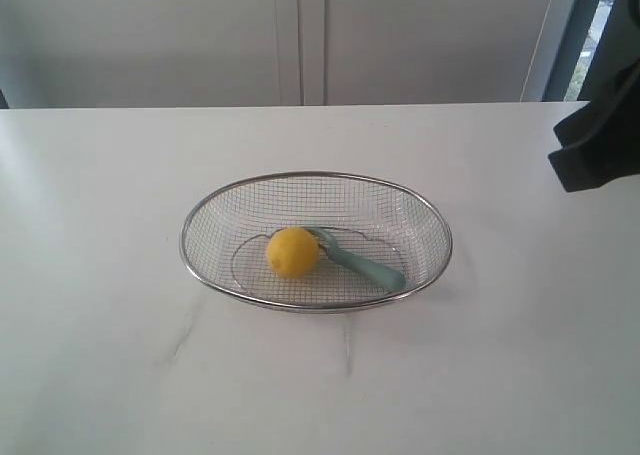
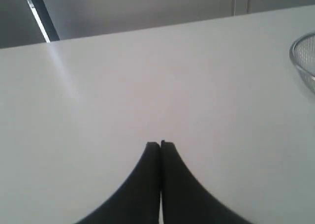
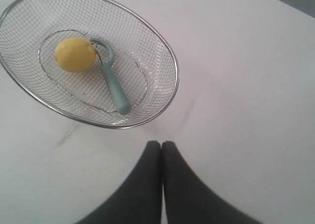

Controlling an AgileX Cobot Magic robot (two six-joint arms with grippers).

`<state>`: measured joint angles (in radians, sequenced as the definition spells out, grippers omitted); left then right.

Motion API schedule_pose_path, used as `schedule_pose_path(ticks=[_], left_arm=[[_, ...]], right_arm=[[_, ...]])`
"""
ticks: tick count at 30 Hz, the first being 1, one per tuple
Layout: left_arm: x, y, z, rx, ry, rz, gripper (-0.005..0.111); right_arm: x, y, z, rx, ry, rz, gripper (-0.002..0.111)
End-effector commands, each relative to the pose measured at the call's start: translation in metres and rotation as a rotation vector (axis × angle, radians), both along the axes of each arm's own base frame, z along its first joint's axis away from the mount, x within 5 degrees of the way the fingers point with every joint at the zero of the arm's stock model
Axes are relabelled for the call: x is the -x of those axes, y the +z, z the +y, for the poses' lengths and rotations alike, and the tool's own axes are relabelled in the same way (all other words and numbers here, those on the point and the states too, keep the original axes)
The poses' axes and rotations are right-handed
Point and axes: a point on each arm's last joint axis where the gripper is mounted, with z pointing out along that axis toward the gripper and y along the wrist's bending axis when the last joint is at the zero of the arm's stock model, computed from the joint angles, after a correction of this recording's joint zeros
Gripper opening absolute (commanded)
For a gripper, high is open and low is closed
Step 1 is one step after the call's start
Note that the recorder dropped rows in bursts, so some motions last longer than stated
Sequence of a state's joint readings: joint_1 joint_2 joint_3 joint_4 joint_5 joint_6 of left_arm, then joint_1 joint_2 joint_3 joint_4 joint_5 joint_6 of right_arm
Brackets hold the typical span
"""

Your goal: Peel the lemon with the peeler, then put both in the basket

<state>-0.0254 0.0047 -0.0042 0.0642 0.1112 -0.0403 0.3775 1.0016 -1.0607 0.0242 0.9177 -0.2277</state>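
**Silver wire basket (image 1: 315, 175): one lemon (image 1: 292, 252), one peeler (image 1: 368, 267) inside**

I count one basket, standing alone on the white tabletop (image 1: 100, 355). The yellow lemon lies near its middle, touching the peeler's curved head. The teal handle slants away toward the rim. My left gripper (image 2: 160, 144) and my right gripper (image 3: 161, 144) hang over the tabletop apart from the basket, each pressed together and pinching nothing.

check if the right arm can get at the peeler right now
Probably yes. The peeler lies in the open basket, handle end bare and nothing over it; the lemon sits only by its head. The right tool is shut, so it would need opening first.
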Motion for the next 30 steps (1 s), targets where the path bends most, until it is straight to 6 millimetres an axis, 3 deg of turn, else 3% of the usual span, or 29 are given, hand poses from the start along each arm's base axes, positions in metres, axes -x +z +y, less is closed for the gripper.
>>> schedule_pose_path(ticks=[1,6,30], left_arm=[[0.0023,-0.0082,-0.0029,-0.011,-0.036,0.079,0.000],[0.0022,-0.0077,-0.0034,-0.075,-0.060,0.071,0.000],[0.0022,-0.0077,-0.0035,-0.039,-0.050,0.072,0.000]], right_arm=[[0.0007,0.0000,-0.0015,-0.008,-0.010,-0.001,0.000],[0.0007,0.0000,-0.0015,-0.008,-0.010,-0.001,0.000],[0.0006,0.0002,-0.0013,-0.011,-0.009,-0.003,0.000]])
